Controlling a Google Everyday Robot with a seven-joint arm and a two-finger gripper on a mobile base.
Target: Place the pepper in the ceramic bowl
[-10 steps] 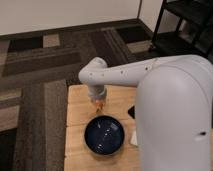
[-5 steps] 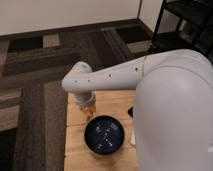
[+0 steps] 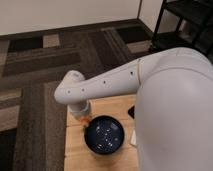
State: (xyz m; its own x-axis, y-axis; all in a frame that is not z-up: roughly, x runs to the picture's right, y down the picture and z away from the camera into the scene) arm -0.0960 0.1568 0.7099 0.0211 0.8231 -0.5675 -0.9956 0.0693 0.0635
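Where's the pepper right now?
In the camera view, the small dark greenish pepper shows at the tip of the gripper, at the upper-left rim of the glossy navy ceramic bowl, over the wooden table.

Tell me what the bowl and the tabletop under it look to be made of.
The ceramic bowl: likely glazed ceramic, going by its glossy dark navy surface with light speckles. The tabletop: apparently light wood with a matte finish, judging by its pale tan colour. The gripper hangs at the bowl's upper-left rim, under the white arm.
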